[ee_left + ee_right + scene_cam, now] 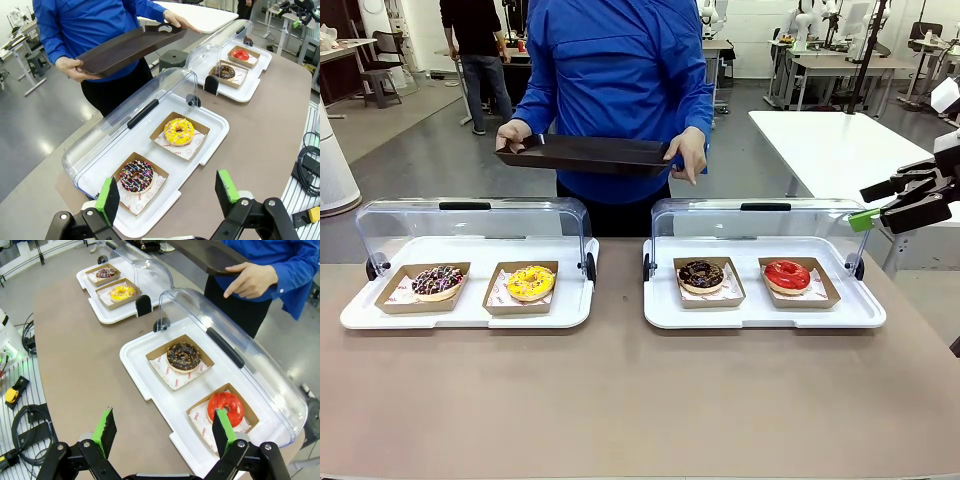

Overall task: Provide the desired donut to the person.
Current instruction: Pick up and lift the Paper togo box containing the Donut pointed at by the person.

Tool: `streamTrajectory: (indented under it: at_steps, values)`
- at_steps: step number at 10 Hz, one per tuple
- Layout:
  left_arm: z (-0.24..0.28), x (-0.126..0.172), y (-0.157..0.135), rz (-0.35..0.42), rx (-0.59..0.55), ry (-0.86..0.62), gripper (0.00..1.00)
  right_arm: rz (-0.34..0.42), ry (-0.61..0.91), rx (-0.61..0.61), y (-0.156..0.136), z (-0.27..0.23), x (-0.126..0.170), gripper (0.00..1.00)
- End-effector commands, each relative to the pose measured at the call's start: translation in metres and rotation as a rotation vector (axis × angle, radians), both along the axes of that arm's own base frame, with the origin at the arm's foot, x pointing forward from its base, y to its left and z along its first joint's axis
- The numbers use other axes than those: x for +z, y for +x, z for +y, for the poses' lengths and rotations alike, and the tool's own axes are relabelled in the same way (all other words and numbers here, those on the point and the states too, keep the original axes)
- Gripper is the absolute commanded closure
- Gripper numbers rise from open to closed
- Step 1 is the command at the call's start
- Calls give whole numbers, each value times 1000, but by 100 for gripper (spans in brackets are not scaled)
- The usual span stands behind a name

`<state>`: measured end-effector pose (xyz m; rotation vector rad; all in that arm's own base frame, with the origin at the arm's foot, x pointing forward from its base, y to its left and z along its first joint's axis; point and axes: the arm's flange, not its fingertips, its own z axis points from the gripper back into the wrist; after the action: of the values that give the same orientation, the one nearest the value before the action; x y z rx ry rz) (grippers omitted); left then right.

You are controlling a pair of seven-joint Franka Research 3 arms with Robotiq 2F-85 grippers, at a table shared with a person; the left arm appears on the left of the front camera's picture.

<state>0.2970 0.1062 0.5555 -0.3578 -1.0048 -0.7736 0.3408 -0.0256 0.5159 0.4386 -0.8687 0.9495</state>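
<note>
**Item 1. R gripper** (164, 436): jaws spread wide, nothing between the green pads (106, 431). It hangs above the near-right corner of the R display case (137, 371). In the front view it sits at the far right (868, 205), level with the top of the case lid, a green fingertip overlapping the lid's right end.

**Item 2. L gripper** (167, 196): jaws spread, empty, over the near edge of the L display case (212, 145).

**Item 3. R case:** white base, clear lid swung up to the far side. It holds 2 card trays.
- L tray: choc donut w/ nut bits (701, 275).
- R tray: red-glazed donut (787, 274).

**Item 4. L case** (360, 312): same build, lid up.
- L tray: choc donut w/ coloured sprinkles (437, 281).
- R tray: yellow donut (530, 282).

**Item 5. Table** (620, 400): brown top. The cases stand side by side on it, apart from each other.

**Item 6. Person** (620, 70): blue jacket, standing at the far side behind the gap between the cases, holding a dark serving tray (590, 153) level at waist height.
- Hand at scene L (512, 135) grips the tray's end.
- Hand at scene R (688, 155) has its index finger pointing down beyond the R case's far L part, roughly in line w/ the nut-topped choc donut.
</note>
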Motion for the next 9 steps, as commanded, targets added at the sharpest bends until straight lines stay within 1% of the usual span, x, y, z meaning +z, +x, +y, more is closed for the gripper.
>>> streamTrajectory:
  at_steps: [1,9]
  values:
    - [0,0,-1,3,-3,-6,0,-7,14,13,2,1,-1,0]
    - [0,0,-1,3,-3,-6,0,-7,14,13,2,1,-1,0]
